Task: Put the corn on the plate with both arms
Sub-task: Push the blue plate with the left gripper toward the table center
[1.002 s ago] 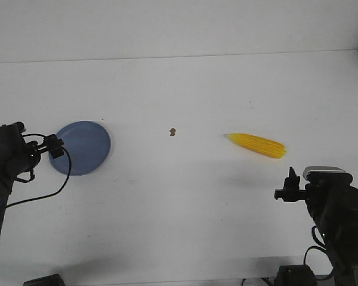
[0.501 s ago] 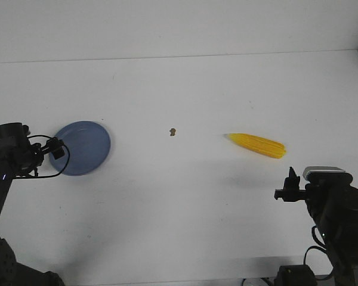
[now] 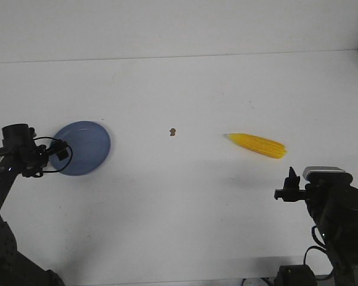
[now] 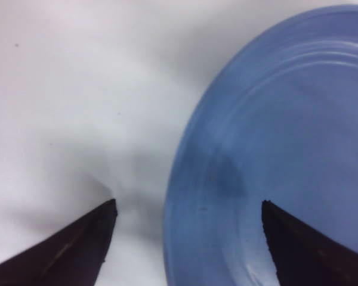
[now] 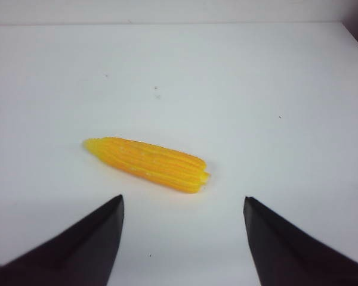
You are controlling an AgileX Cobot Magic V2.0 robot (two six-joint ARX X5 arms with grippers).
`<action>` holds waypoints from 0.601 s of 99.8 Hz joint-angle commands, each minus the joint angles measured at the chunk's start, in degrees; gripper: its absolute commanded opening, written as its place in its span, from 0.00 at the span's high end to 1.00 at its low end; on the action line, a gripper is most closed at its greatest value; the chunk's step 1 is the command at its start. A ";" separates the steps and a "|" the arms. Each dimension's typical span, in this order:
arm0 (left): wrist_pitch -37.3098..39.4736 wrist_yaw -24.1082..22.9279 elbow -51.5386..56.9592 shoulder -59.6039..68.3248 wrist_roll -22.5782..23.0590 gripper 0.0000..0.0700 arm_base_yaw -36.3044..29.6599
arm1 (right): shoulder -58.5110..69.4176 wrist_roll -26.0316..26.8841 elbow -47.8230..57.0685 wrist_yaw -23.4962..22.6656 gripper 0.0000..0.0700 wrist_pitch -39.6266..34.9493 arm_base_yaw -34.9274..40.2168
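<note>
The yellow corn lies on the white table right of centre, its pointed end to the left; it also shows in the right wrist view. The periwinkle-blue plate sits at the left. My left gripper is open at the plate's left edge; in the left wrist view one finger is over the plate and the other over the table, straddling the rim. My right gripper is open and empty, a short way in front of the corn.
A tiny brown speck lies on the table between plate and corn. The table's far edge meets a white wall. The right arm's camera block stands near the front right corner.
My left arm has shifted its pose and brought its gripper much lower and slightly to the right at the plate's left edge. The right arm, corn and plate have not moved.
</note>
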 commanded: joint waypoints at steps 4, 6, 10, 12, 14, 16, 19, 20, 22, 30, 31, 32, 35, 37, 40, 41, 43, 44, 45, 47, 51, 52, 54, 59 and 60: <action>-0.15 0.26 1.05 1.79 -0.48 0.28 0.22 | 0.17 0.04 0.85 -0.17 0.39 0.44 0.11; -0.15 0.26 1.05 1.79 -0.48 0.28 0.22 | 0.17 0.02 0.85 -0.17 0.39 0.44 0.11; -0.15 0.26 1.05 1.81 -0.48 0.29 0.22 | 0.17 0.02 0.85 -0.17 0.39 0.44 0.11; -0.15 0.26 1.05 1.81 -0.48 0.29 0.22 | 0.17 0.02 0.85 -0.17 0.39 0.42 0.11; -0.17 0.26 1.05 1.81 -0.48 0.31 0.22 | 0.17 0.02 0.85 -0.17 0.39 0.42 0.11; -0.17 0.26 1.05 1.81 -0.46 0.34 0.22 | 0.17 0.02 0.85 -0.17 0.39 0.42 0.11; -0.17 0.26 1.05 1.81 -0.44 0.43 0.22 | 0.17 0.02 0.85 -0.17 0.39 0.42 0.11; -0.17 0.26 1.05 1.81 -0.44 0.47 0.22 | 0.17 0.04 0.85 -0.17 0.39 0.42 0.11; -0.20 0.26 1.05 1.81 -0.42 0.56 0.22 | 0.17 0.04 0.85 -0.17 0.39 0.42 0.11; -0.20 0.28 1.05 1.81 -0.02 0.92 0.22 | 0.17 0.02 0.85 -0.17 0.39 0.39 0.11; -0.20 0.28 1.05 1.81 0.00 0.95 0.22 | 0.17 0.04 0.85 -0.17 0.39 0.39 0.11; -0.20 0.31 1.05 1.81 0.02 0.98 0.22 | 0.17 0.02 0.85 -0.17 0.39 0.37 0.11; -0.15 0.39 1.05 1.81 -0.02 1.00 0.22 | 0.17 0.04 0.85 -0.17 0.39 0.35 0.11; -0.09 0.74 1.05 1.81 -0.02 0.99 0.22 | 0.17 0.04 0.85 -0.17 0.39 0.31 0.11; 0.07 1.44 1.05 1.81 -0.02 0.99 0.22 | 0.17 0.02 0.85 -0.17 0.39 0.24 0.11; 0.11 1.70 1.05 1.81 -0.02 0.99 0.24 | 0.17 0.04 0.85 -0.17 0.39 0.22 0.11; 0.22 2.36 1.05 1.77 -0.02 0.99 0.24 | 0.17 0.04 0.85 -0.17 0.39 0.15 0.11; 0.28 2.73 1.05 1.77 -0.02 0.99 0.26 | 0.17 0.02 0.85 -0.17 0.39 0.13 0.11; 0.33 3.10 1.05 1.77 -0.02 0.99 0.28 | 0.17 0.02 0.85 -0.17 0.39 0.13 0.11; 0.44 3.93 1.05 1.75 -0.02 0.99 0.33 | 0.17 0.04 0.85 -0.17 0.39 0.11 0.11; 0.55 5.99 1.05 1.62 -0.02 0.99 0.61 | 0.17 0.04 0.85 -0.17 0.39 0.11 0.11; 0.57 6.58 1.05 1.60 -0.02 0.99 0.68 | 0.17 0.04 0.85 -0.17 0.39 0.11 0.11; 0.63 7.98 1.05 1.51 -0.02 0.99 0.79 | 0.17 0.04 0.85 -0.17 0.39 0.11 0.11; 0.68 11.93 1.05 1.05 -0.02 0.99 1.01 | 0.17 0.04 0.85 -0.17 0.39 0.11 0.11; 0.68 12.79 1.05 0.94 -0.02 0.99 1.01 | 0.17 0.04 0.85 -0.17 0.39 0.11 0.11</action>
